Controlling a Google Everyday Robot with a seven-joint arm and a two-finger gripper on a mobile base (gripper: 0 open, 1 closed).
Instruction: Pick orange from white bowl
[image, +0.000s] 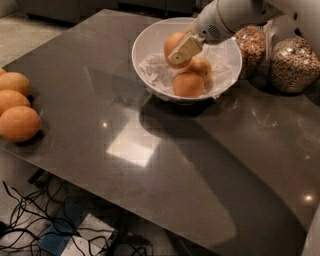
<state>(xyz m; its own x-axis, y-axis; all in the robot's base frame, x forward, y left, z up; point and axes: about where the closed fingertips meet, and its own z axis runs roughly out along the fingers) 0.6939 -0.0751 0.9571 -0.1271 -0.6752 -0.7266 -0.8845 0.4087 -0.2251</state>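
Note:
The white bowl (150, 40) stands at the back of the dark table, lined with crumpled white paper. My gripper (176, 53) reaches in from the upper right and is shut on the orange (171, 42), holding it just above the bowl's inside, over its left half. One pale finger (183, 49) crosses the front of the fruit; the other is hidden behind it. Two more fruits lie in the bowl below: a paler one (201, 67) and a rounder deep-orange one (188, 84).
Two glass jars of cereal (251, 46) (294, 64) stand right of the bowl, under my arm. Four larger oranges (18, 123) sit in a row at the table's left edge. Cables lie on the floor (30, 225) below the front edge.

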